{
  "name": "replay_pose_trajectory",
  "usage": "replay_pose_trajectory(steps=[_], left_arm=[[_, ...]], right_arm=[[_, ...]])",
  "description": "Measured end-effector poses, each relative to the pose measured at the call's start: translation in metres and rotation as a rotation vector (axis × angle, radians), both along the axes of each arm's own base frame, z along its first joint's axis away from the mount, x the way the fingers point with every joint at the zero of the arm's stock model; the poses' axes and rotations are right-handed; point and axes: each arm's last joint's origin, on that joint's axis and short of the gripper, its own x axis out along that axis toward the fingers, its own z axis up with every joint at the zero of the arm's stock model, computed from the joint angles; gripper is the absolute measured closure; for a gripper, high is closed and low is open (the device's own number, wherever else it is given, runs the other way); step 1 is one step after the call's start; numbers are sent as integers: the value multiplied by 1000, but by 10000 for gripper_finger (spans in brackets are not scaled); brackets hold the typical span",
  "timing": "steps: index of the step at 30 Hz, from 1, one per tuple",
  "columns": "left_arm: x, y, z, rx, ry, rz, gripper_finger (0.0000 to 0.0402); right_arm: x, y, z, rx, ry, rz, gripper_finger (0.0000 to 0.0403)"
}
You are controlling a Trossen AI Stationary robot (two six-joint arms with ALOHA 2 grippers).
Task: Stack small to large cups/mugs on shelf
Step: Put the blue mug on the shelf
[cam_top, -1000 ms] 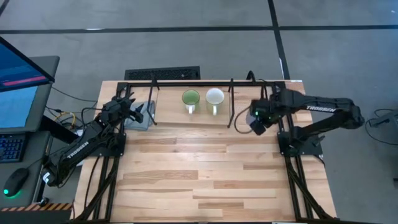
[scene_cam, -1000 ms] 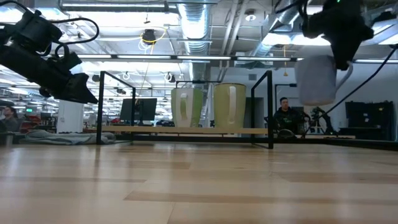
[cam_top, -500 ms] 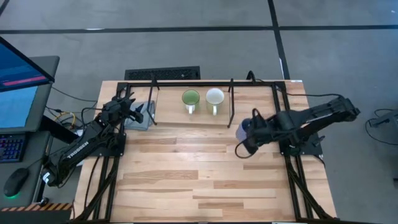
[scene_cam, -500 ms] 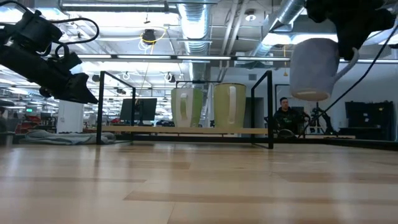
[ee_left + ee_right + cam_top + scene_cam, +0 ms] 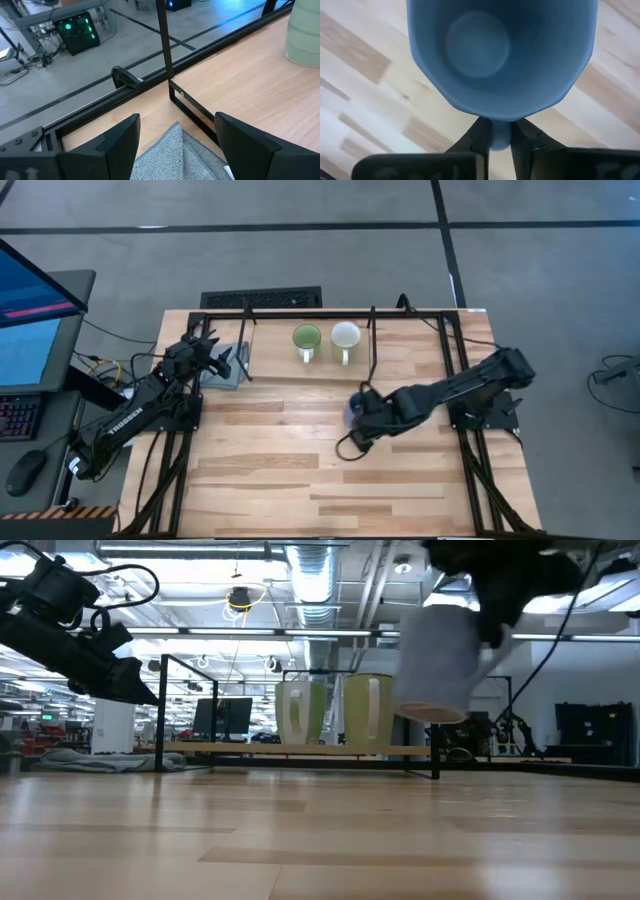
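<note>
The blue-grey mug [image 5: 353, 408] [image 5: 437, 660] hangs in the air in my right gripper [image 5: 501, 139] [image 5: 366, 416], over the tabletop in front of the shelf [image 5: 300, 367] [image 5: 300, 750]. The green mug [image 5: 306, 338] [image 5: 300, 712] and the white mug [image 5: 345, 336] [image 5: 368, 712] stand side by side on the shelf's board, on their bases. My left gripper [image 5: 177, 142] [image 5: 214, 360] is open and hovers above a grey cloth [image 5: 175, 155] at the shelf's left end, without touching it. My right gripper pinches the blue-grey mug's handle [image 5: 500, 136] between its two fingers [image 5: 479, 136]. It comes from the table's right, slanting down. The mug is lifted clear of the table with its mouth up, slightly tilted.
The shelf's black upright rods [image 5: 372, 345] [image 5: 434, 715] stand just behind the carried mug. The grey cloth [image 5: 226, 370] lies at the shelf's left end. The wood-plank tabletop [image 5: 300, 470] stretches toward the near edge. A person [image 5: 460, 725] sits in the room beyond.
My right gripper has carried the blue-grey mug from the shelf's right end toward the table's left and near edge, to the front of that end. The mug has stayed clear of the table and now tilts slightly.
</note>
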Motion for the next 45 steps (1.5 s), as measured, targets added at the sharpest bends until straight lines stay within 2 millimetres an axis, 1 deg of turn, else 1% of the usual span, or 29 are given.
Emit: replay_pose_trajectory(steps=[5, 8, 10, 15, 17, 20, 22, 25, 27, 29, 32, 35, 37, 40, 42, 45], left_arm=[[0, -1, -1, -40, -21, 14, 154], [-2, -2, -2, -83, -14, 24, 154], [-2, -4, -3, -118, 3, 3, 154], [0, -6, -4, -146, -4, -58, 154], [0, -7, -4, -157, -8, -60, 154], [0, -8, -4, -162, -4, -65, 154], [1, -8, -4, -162, -5, -70, 154], [1, -8, -4, -163, -5, -75, 154], [2, -9, -4, -167, -3, -83, 154], [2, -9, -4, -159, -8, -87, 154], [2, -10, -3, -154, -11, -93, 154], [2, -10, -3, -147, -15, -92, 154], [1, -11, -2, -142, -17, -91, 154], [1, -11, -2, -139, -20, -92, 154], [1, -11, -2, -139, -20, -91, 154], [1, -11, -2, -139, -19, -92, 154]], right_arm=[[41, 14, -4, -18, -15, 5, 342], [61, 21, -4, -20, -34, 28, 342], [72, 25, -4, -19, -43, 30, 342], [90, 30, -2, -19, -62, 41, 342], [91, 28, 1, -26, -71, 34, 342], [102, 25, -2, -35, -139, -2, 342], [102, 23, -6, -48, -115, -16, 342], [113, 24, -11, -27, -175, -21, 342], [114, 25, -20, -38, -135, -24, 342], [118, 26, -24, -30, -138, -21, 342], [118, 26, -27, -31, -113, -21, 342], [114, 25, -33, -36, -39, -22, 342], [116, 25, -38, -34, -31, -31, 342], [110, 25, -40, -22, 44, -32, 342], [113, 26, -45, -15, 35, -34, 342], [110, 25, -49, -24, 88, -39, 342]])
